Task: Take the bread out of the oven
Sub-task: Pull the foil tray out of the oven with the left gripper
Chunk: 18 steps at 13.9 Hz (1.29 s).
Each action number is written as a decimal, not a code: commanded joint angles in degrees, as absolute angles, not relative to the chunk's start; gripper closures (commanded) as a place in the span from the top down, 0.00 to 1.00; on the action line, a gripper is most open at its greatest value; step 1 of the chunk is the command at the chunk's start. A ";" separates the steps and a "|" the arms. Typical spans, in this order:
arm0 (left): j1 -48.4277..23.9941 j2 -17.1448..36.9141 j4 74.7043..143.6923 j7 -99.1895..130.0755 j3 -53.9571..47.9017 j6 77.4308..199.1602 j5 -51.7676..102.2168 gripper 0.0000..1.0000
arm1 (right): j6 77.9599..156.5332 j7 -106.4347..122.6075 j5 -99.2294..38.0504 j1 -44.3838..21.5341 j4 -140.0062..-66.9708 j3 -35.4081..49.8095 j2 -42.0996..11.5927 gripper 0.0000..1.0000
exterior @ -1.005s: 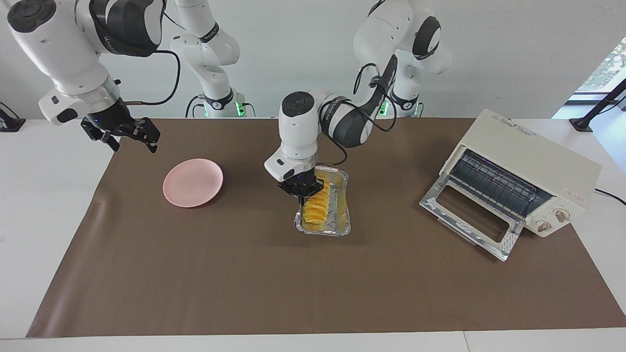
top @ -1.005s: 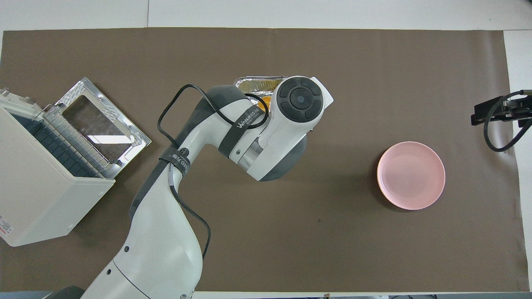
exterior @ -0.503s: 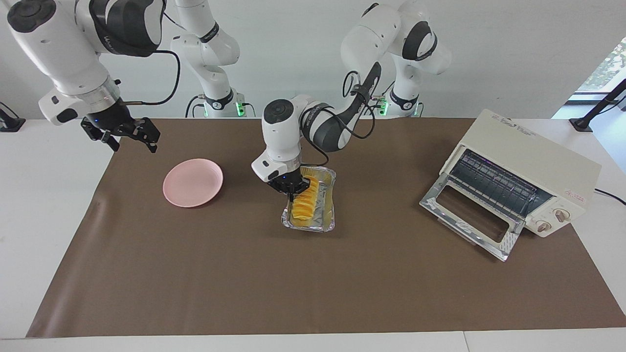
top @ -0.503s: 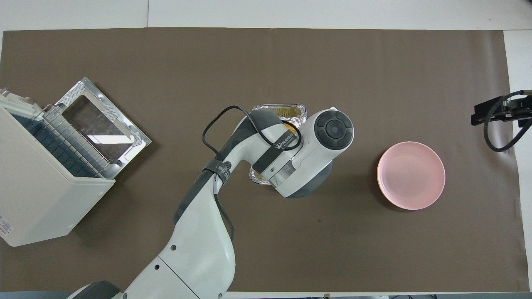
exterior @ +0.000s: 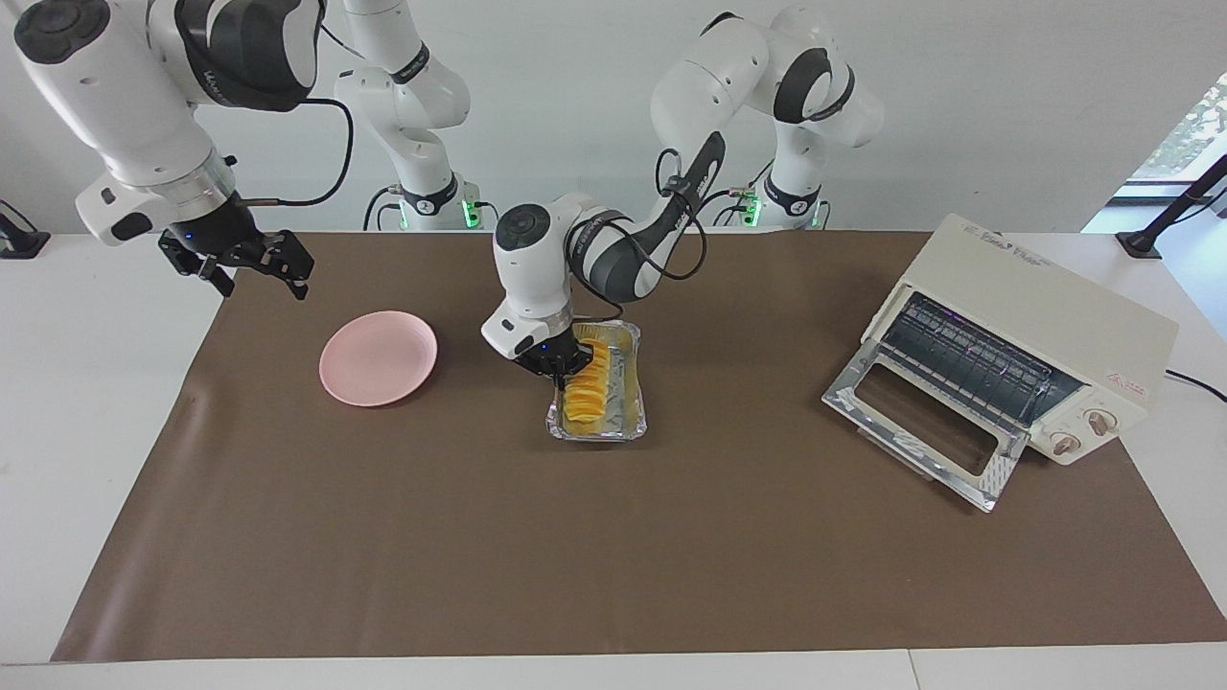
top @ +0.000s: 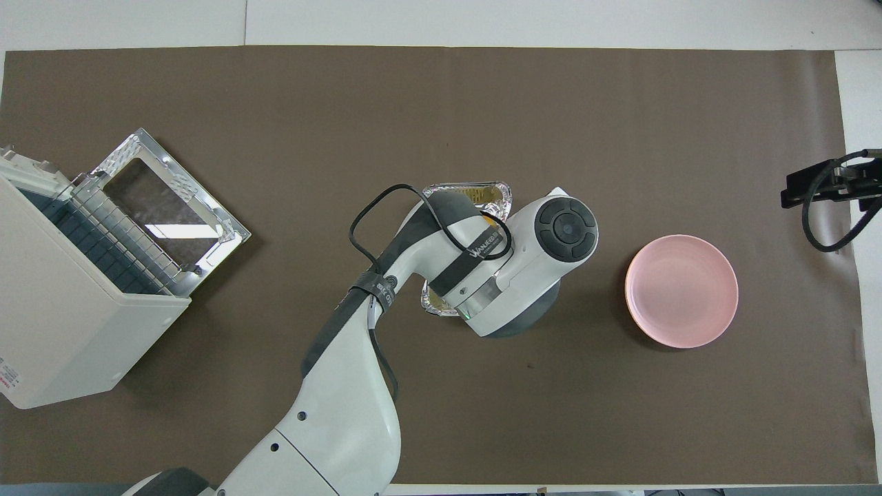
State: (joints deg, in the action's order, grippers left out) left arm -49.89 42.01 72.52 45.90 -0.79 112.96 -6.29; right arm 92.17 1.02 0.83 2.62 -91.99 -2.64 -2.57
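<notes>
The bread (exterior: pixel 587 388), a ridged yellow-orange loaf, lies in a crinkled silver foil tray (exterior: pixel 628 422) at the middle of the brown mat, outside the oven. My left gripper (exterior: pixel 559 368) is shut on the tray's rim at the side toward the pink plate (exterior: pixel 378 357). In the overhead view the left arm covers most of the tray (top: pixel 468 188) and the bread. The cream-white oven (exterior: pixel 1045 307) stands at the left arm's end with its glass door (exterior: pixel 920 426) dropped open and its rack bare. My right gripper (exterior: pixel 240 259) waits open in the air over the mat's edge.
The pink plate (top: pixel 681 291) lies toward the right arm's end, beside the tray, with a gap of mat between them. The oven's open door (top: pixel 165 203) juts out over the mat. The right gripper (top: pixel 827 186) shows at the mat's border.
My left gripper has moved the foil tray with the bread away from the oven and toward the pink plate. The right arm has not moved.
</notes>
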 commanded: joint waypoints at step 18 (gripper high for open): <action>-45.10 39.74 72.07 49.13 0.26 119.98 -6.41 1.00 | 93.25 2.11 0.53 2.90 -94.13 -2.37 -0.97 1.00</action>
